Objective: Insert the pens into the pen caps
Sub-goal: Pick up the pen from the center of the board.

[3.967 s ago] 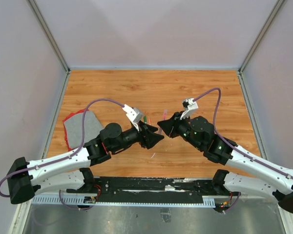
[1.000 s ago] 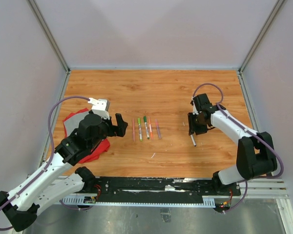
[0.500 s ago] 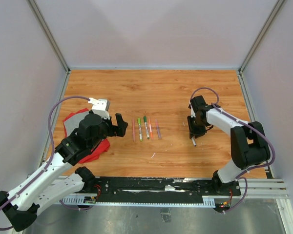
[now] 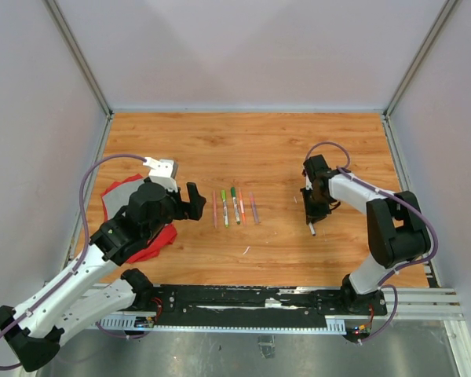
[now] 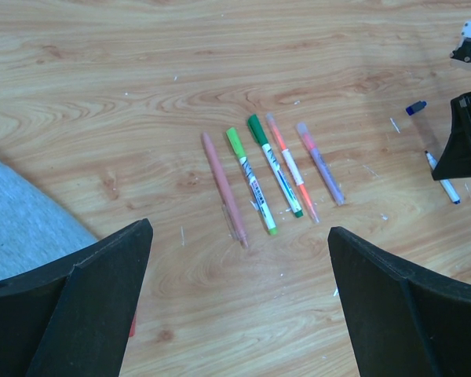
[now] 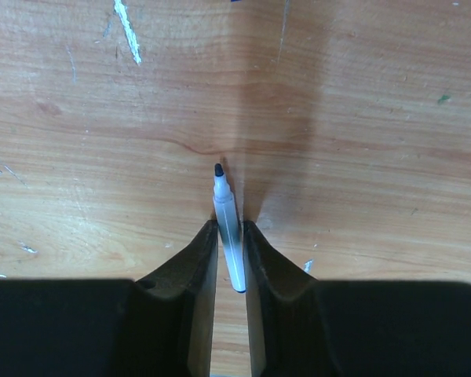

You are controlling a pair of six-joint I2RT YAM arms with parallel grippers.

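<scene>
At the table's [image 4: 259, 149] right, the right hand [image 6: 230, 229] pinches an uncapped pen [image 6: 226, 210]; left hand [image 5: 239, 229] — agape.

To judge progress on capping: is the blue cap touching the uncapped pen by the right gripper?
Apart. Left wrist view shows bare wood between the blue cap and the uncapped pen.

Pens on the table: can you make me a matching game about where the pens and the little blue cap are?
Things:
1. pink pen
2. purple pen
3. uncapped pen
4. blue cap

Places:
A. between the fingers of the right gripper
B. lying alone near that gripper
C. left end of the row, seen from above
D. right end of the row

Pairs: 1-C, 2-D, 3-A, 4-B
</scene>
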